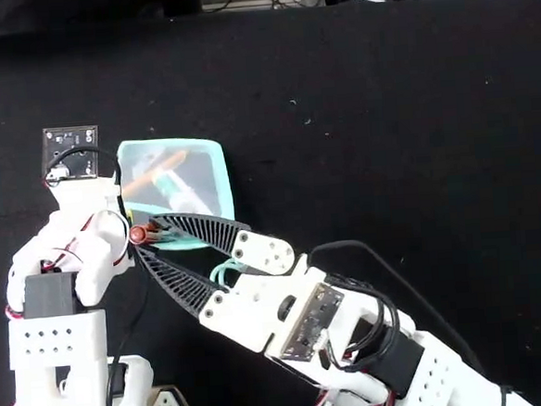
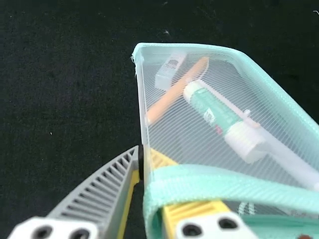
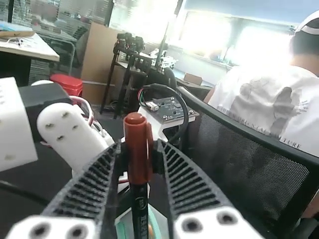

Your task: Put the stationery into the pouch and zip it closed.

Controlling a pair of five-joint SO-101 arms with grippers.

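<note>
Black surface (image 1: 385, 111) under both arms. Listed at left-centre in the high view: teal mesh pouch (image 1: 203, 170), mouth end toward the arms, closed end away. Contents: orange stick (image 2: 172, 97) and green-and-white tube (image 2: 219, 119), both diagonal in the pouch and slanting opposite ways; small pale block (image 2: 168, 72) near the far corner. At the pouch mouth: left gripper (image 2: 144, 162), fingers (image 2: 99, 194) pinching the teal rim. Just beside it, at the near rim: right gripper (image 3: 138, 148), fingers (image 3: 94, 184) clamped on a dark pen (image 3: 135, 134) with red-brown cap. Pen's long axis across the fingers, cap at the tips, pointing up.
</note>
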